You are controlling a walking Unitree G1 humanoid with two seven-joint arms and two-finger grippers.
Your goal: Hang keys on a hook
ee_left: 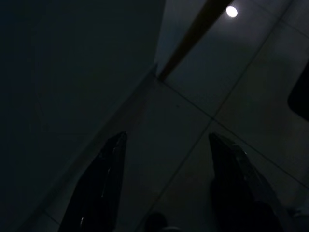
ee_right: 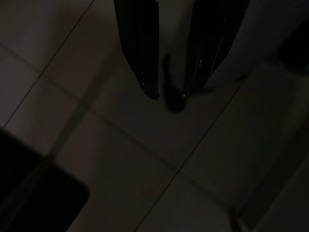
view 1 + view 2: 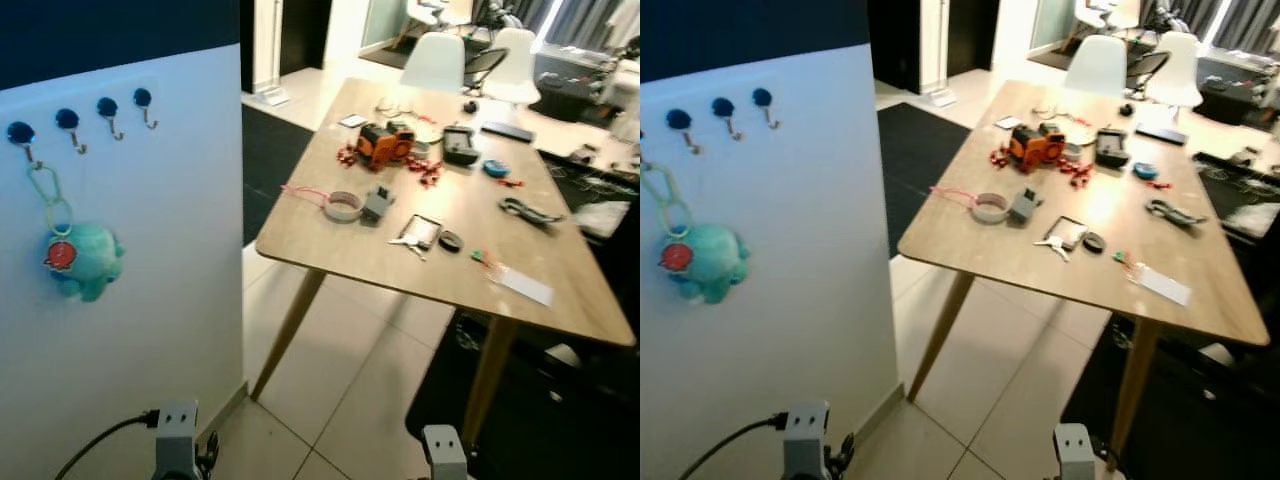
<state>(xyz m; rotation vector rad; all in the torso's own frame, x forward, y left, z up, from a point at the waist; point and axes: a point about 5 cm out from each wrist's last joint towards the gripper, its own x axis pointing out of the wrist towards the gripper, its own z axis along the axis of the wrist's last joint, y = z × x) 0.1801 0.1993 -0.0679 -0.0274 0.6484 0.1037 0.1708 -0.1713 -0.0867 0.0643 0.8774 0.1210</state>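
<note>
Keys (image 3: pixel 410 241) lie on the wooden table (image 3: pixel 560 300) nr its front edge, beside a small tray, well apart from the wall hooks (image 3: pixel 108 107). My left gripper (image 1: pixel 166 186), fingers wide, and right gripper (image 2: pixel 170 95), fingers narrow & empty, hang idle over floor tiles; pickup not yet begun, I judge.

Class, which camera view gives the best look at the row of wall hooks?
The left eye view: all four wall hooks appear, the leftmost holding a teal plush keychain. The right eye view crops the leftmost hook at the frame edge. Both wrist views are dark, facing floor tiles.
</note>
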